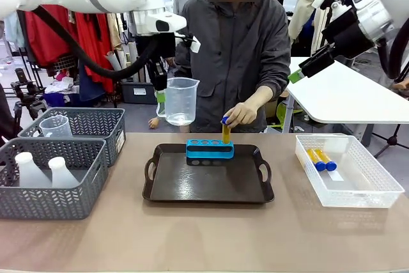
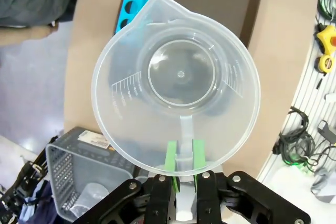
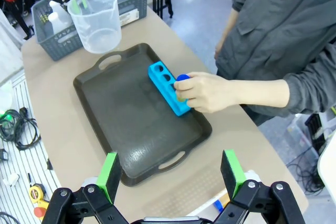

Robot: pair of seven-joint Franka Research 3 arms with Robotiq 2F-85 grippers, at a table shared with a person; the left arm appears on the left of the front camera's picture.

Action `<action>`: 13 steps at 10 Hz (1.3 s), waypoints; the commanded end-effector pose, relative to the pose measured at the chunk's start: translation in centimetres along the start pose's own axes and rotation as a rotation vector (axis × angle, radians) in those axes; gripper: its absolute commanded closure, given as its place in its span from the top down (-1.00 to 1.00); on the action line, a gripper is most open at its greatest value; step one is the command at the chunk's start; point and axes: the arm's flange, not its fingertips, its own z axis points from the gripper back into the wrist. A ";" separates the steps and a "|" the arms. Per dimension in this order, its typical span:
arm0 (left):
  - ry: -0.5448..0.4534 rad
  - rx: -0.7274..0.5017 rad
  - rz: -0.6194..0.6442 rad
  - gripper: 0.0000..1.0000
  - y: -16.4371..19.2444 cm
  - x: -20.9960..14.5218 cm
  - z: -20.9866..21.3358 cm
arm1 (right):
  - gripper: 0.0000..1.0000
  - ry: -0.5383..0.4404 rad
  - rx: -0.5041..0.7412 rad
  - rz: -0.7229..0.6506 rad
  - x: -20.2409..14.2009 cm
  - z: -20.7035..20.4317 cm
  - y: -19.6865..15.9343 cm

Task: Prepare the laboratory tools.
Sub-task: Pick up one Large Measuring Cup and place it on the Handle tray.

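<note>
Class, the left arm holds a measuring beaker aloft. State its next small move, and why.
Probably lower the measuring beaker onto the bare tray: the left pincer holds its handle aloft near the tray's left end, apart from the person's hand at the tube rack.

3 views, 1 tabletop (image 1: 192,241).
Front: across toward person (image 1: 233,49). Wrists: downward, left close, right higher; all sharing blue tube rack (image 1: 209,150).

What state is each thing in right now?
held beaker: empty, upright, aloft
left gripper: jaws shut on the beaker handle
right gripper: jaws open, empty
tube rack: flat on tray
test tube: capped, upright, in hand at rack
spare tubes: capped, lying in crate
flasks: upright in basket
</note>
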 end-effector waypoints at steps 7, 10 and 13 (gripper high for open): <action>-0.013 0.003 0.014 -1.00 0.3 -0.6 0.7 | 1.00 -0.028 0.017 -0.012 0.2 0.1 -0.1; -0.013 0.003 0.014 -1.00 0.3 -0.6 0.7 | 1.00 -0.028 0.017 -0.012 0.2 0.1 -0.1; 0.041 0.003 -0.028 -1.00 -0.7 2.8 -1.3 | 1.00 -0.028 0.017 -0.012 0.2 0.1 -0.1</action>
